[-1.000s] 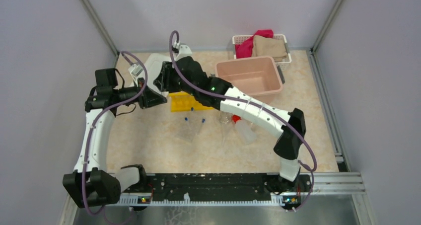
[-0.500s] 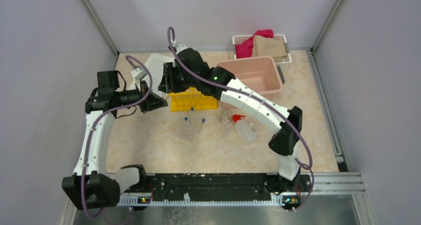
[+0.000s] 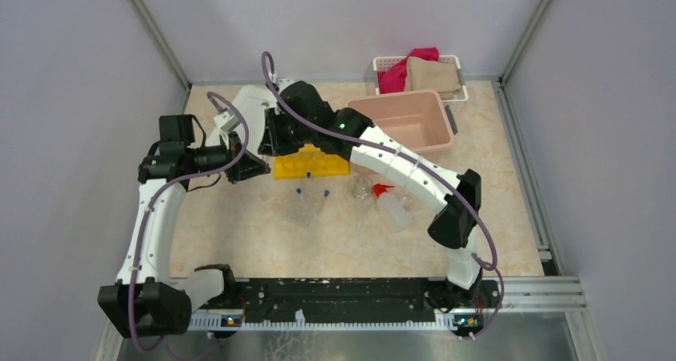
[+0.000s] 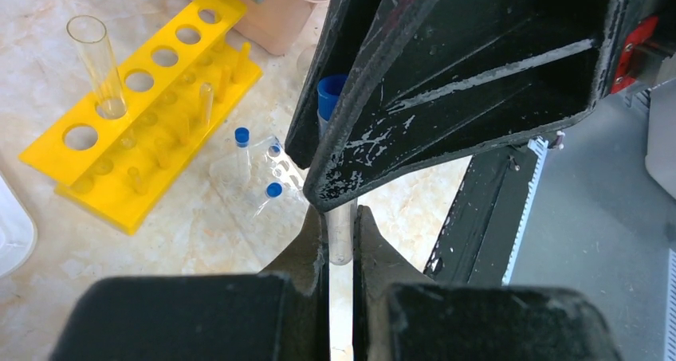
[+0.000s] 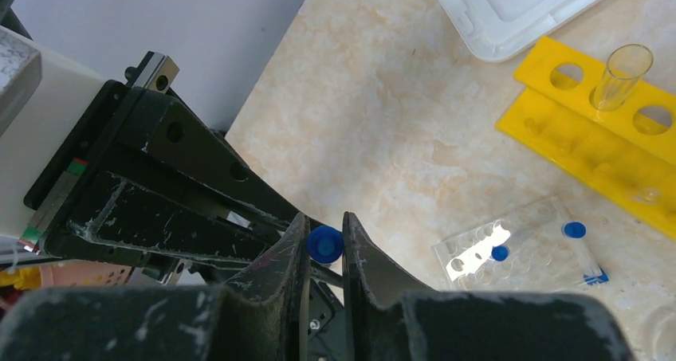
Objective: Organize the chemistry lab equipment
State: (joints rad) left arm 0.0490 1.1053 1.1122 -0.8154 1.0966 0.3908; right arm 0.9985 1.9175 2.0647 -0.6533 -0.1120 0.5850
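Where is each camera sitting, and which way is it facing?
Top external: above and behind the bases, looking down on the table; both arms show.
Left wrist: on the left arm, facing along the left hand, shut on a blue-capped tube; its own fingers show.
Right wrist: on the right arm, facing down past the right hand, shut on that tube's cap.
Shared: both wrist views show the tube and yellow rack.

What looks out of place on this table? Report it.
The white squeeze bottle lies on its side, but the clear rack stands upright, its capped tubes standing in it. The left end effector and right end effector both pinch one blue-capped tube.
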